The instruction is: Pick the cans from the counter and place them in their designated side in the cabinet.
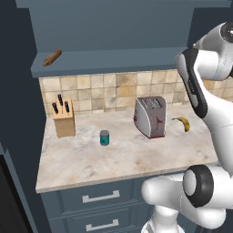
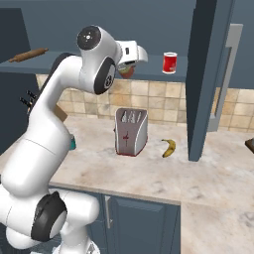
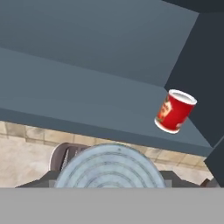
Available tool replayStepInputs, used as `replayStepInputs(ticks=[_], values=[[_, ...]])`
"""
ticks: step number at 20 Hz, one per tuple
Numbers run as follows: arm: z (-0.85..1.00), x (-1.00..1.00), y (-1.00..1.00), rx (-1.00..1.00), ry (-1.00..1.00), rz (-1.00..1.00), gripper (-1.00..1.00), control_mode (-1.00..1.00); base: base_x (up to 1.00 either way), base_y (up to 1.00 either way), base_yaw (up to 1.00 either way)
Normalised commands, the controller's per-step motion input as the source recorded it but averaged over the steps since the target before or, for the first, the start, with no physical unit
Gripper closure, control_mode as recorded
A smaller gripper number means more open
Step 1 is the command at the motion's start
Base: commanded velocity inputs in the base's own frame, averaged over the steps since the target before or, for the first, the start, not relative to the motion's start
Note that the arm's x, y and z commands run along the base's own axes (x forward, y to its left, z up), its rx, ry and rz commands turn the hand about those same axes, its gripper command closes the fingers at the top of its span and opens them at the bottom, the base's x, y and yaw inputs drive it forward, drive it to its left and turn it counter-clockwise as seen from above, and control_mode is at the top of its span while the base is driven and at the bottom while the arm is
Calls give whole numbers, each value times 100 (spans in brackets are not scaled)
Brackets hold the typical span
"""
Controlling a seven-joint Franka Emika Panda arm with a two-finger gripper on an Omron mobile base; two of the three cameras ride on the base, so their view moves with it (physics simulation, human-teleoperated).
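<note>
My gripper [image 2: 128, 70] is raised to the front edge of the cabinet shelf [image 2: 154, 72] and is shut on the shorter can [image 2: 126, 73], whose red-orange and green label peeks out under the hand. In the hand view that can's ribbed grey metal top [image 3: 109, 168] sits between the fingers, just below the shelf board [image 3: 87, 109]. The teal-labelled can [image 1: 104, 137] stands upright on the counter [image 1: 113, 161], between the knife block and the toaster; my arm hides most of it in the right base view.
A red can with white bands [image 2: 169, 62] stands on the shelf to the right of my hand, near the cabinet's side panel [image 2: 204, 79]. A rolling pin [image 1: 52, 57] lies at the shelf's left end. A toaster [image 1: 150, 116], banana [image 1: 183, 122] and knife block [image 1: 63, 118] are on the counter.
</note>
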Motion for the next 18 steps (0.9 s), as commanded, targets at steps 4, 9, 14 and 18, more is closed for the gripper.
replayStepInputs(ticks=[4,9,14,18], values=[[0,18,-3,0,0,0,100,-100,0,0,0],[0,18,-8,0,0,0,100,-100,0,0,0],[0,17,-8,0,0,0,100,-100,0,0,0],[0,14,-10,0,0,0,100,-100,0,0,0]])
